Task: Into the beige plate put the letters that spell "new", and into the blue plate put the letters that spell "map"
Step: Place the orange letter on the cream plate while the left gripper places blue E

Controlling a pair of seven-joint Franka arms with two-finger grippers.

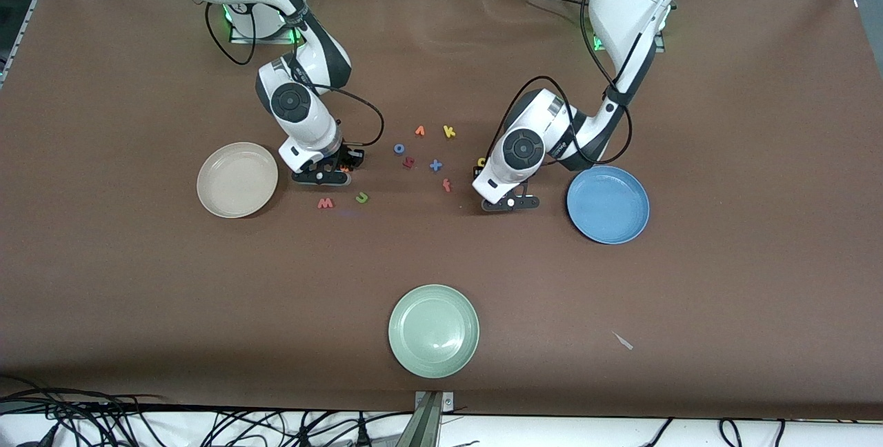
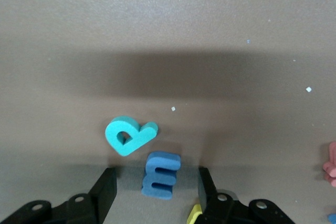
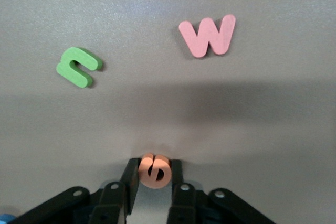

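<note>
In the front view, the beige plate [image 1: 236,179] is seen toward the right arm's end of the bench [image 1: 138,295], the blue plate [image 1: 608,203] toward the left arm's end. The right gripper [image 1: 343,170] is lowered beside the beige plate, the left gripper [image 1: 481,171] beside the blue plate.

In the left wrist view, the blue "m" [image 2: 161,174] is framed by the open left gripper [image 2: 156,192], the teal "p" [image 2: 129,135] just beside it.

In the right wrist view, the orange "e" [image 3: 154,170] is clamped by the right gripper [image 3: 154,179]; the green "n" [image 3: 78,66] and pink "w" [image 3: 208,35] lie apart.
</note>
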